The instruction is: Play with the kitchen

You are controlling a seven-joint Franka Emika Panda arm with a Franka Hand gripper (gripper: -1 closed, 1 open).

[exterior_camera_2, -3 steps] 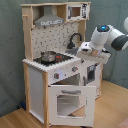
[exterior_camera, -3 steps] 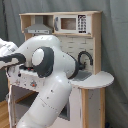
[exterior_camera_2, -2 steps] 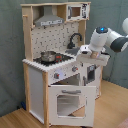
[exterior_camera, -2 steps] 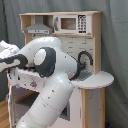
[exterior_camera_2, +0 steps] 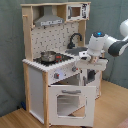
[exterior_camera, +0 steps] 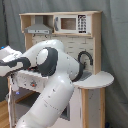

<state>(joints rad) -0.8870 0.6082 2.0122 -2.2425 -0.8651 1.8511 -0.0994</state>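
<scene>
In the first exterior view the arm stands in front of the kitchen, hiding its counter. In the second exterior view the gripper hangs beside the kitchen's counter edge, near the faucet; whether it is parted, I cannot tell.

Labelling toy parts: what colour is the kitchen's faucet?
Black; the faucet shows best in the second exterior view, curved above the sink against the white back panel.

White arm bent, wrist angled downward
</scene>
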